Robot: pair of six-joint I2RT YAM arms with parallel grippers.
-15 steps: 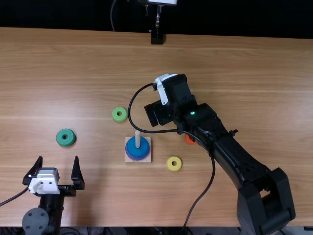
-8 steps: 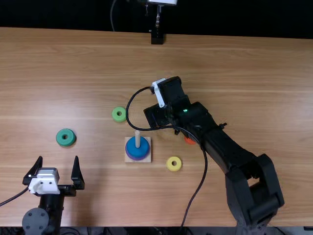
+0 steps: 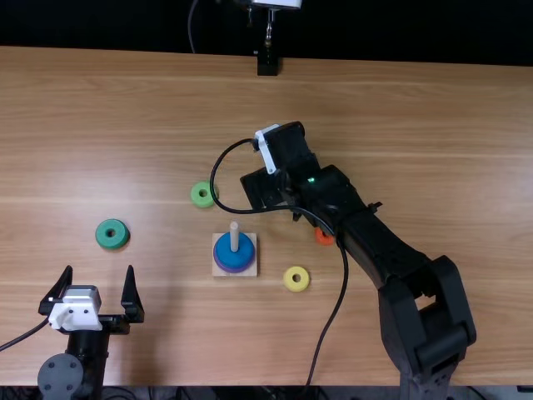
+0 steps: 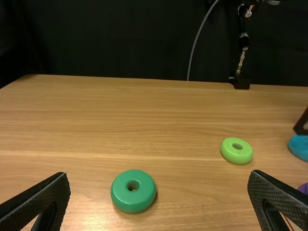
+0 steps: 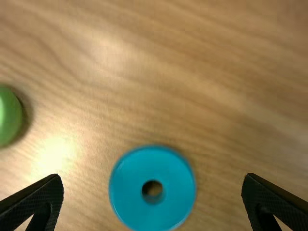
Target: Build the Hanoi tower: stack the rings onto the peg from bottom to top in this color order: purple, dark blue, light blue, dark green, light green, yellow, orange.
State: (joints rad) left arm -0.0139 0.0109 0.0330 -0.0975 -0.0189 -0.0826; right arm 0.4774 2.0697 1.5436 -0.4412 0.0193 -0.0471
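On the light brown wooden worktop (image 3: 416,150), the black right end effector (image 3: 263,192) hangs spread wide over the round light blue ring (image 5: 126,187), and the black left end effector (image 3: 99,272) gapes just as wide. A square pale wooden base (image 3: 218,272) with its upright peg (image 3: 234,237) carries a purple ring (image 3: 233,271) beneath a dark blue ring (image 3: 241,255); dark green (image 3: 102,237), light green (image 3: 196,202), yellow (image 3: 289,283) and orange (image 3: 323,240) rings lie loose.
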